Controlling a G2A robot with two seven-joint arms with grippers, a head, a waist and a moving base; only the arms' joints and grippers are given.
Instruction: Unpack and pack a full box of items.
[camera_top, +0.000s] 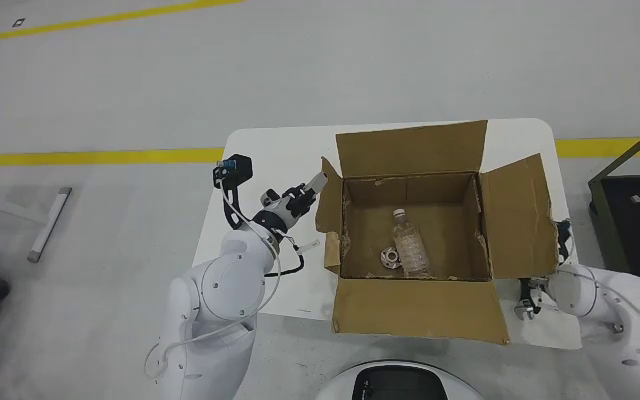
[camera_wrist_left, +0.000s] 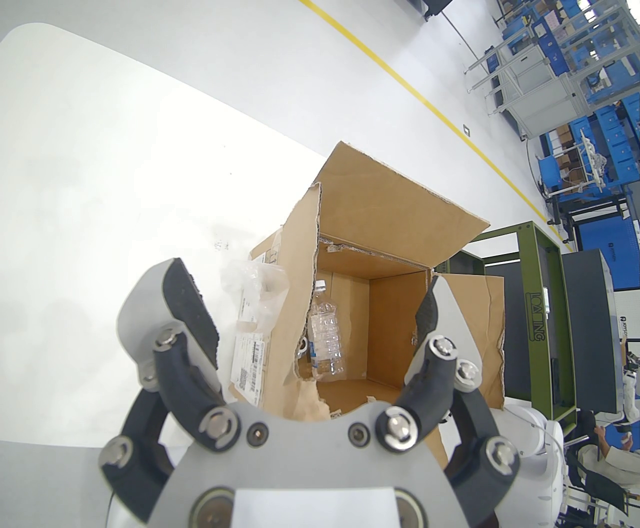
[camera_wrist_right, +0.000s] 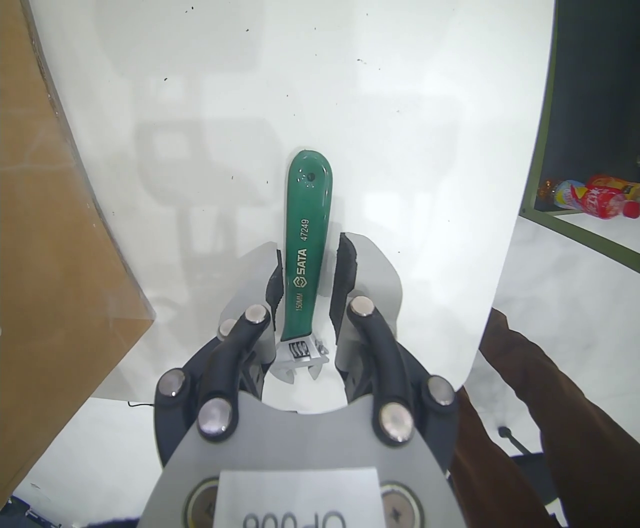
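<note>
- Grey workshop floor with yellow lines (camera_top: 100, 157) surrounds a white counter (camera_top: 270, 150); a green-framed cabinet (camera_top: 615, 200) stands just beside the counter's right end.
- Cardboard box (camera_top: 415, 300): stands on the counter, open upward, all four flaps folded outward. The left flap is torn along its edge.
- Clear plastic bottle (camera_top: 410, 245): lies on the floor of the box, cap pointing to the far wall. The left wrist view shows it past the edge of the flap.
- Small metallic item (camera_top: 388, 258): lies on the box floor, touching or just beside the bottle on its left; its kind cannot be told.
- Plastic bag (camera_wrist_left: 250, 290): clear, crumpled on the counter against the box's left wall.
- Left claw (camera_wrist_left: 310, 295): fingers spread wide and holding nothing, poised above the counter just outside the torn left flap, facing into the box.
- Wrench (camera_wrist_right: 305, 240): adjustable, green handle, lying flat on the counter outside the box, partly beneath its right flap.
- Right claw (camera_wrist_right: 310, 275): low over the counter, fingers narrowly parted on either side of the wrench handle; one pad is at the handle, while a slim gap shows at the other. The wrench head points toward the claw's base.
</note>
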